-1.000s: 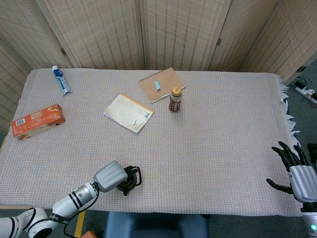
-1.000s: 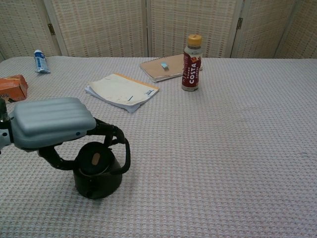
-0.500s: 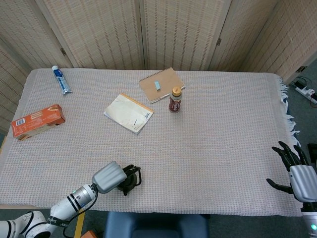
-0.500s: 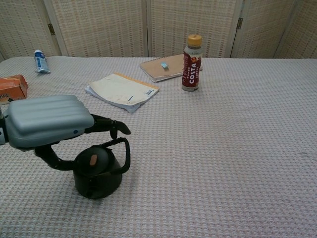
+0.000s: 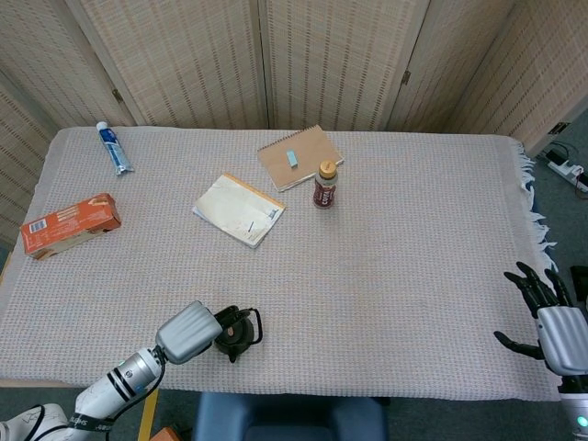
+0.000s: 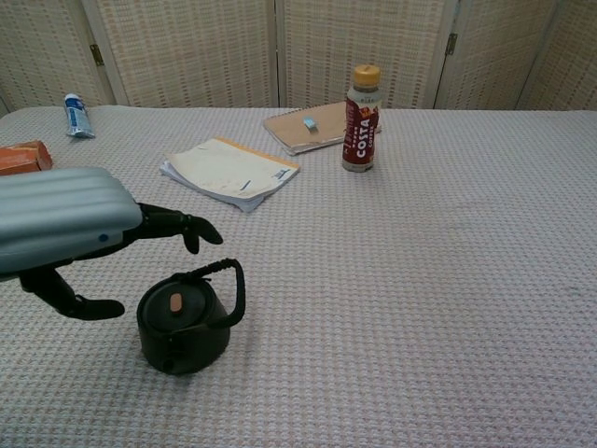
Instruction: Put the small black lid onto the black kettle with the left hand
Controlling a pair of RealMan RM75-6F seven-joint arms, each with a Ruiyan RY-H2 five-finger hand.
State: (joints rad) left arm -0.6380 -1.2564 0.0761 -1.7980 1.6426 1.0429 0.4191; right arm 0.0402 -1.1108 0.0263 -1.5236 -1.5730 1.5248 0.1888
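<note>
Lid placement looks done: the small black lid (image 6: 176, 302) sits on the round black kettle (image 6: 183, 322) near the tabletop's (image 6: 448, 280) front edge, so the left hand (image 6: 65, 229) hovers beside it, fingers spread, holding nothing.

Woven screen panels (image 5: 303, 60) — cloth-covered table (image 5: 413, 276)

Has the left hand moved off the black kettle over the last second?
Yes. The left hand has pulled back leftward, away from the black kettle, which stays put with the small black lid on it.
</note>
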